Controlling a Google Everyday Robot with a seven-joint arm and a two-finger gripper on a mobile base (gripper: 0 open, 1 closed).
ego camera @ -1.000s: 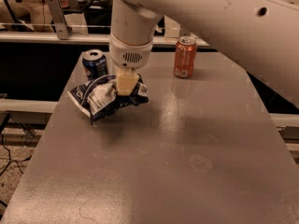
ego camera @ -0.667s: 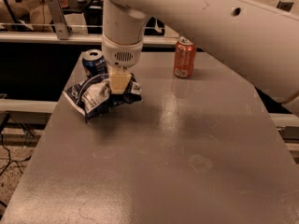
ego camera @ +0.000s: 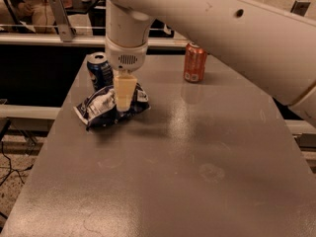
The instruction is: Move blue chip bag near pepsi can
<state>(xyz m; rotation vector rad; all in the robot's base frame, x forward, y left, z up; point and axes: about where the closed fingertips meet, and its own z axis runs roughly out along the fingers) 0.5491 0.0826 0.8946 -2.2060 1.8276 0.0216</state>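
The blue chip bag (ego camera: pixel 101 108), crinkled navy with white lettering, lies on the grey table (ego camera: pixel 187 157) at its left side. The pepsi can (ego camera: pixel 99 71) stands upright just behind it, almost touching its far edge. My gripper (ego camera: pixel 123 101) comes straight down from the white arm onto the bag's right half. Its cream fingers (ego camera: pixel 124 90) are closed on the bag's middle. The part of the bag under the fingers is hidden.
An orange-red can (ego camera: pixel 194 62) stands upright at the back of the table, right of the gripper. The big white arm (ego camera: pixel 222 28) crosses the top of the view. A railing (ego camera: pixel 59 19) and dark floor lie beyond the far and left edges.
The gripper and the bag have shifted slightly left and down together. The bag now sits close in front of the pepsi can. The cans have not moved.
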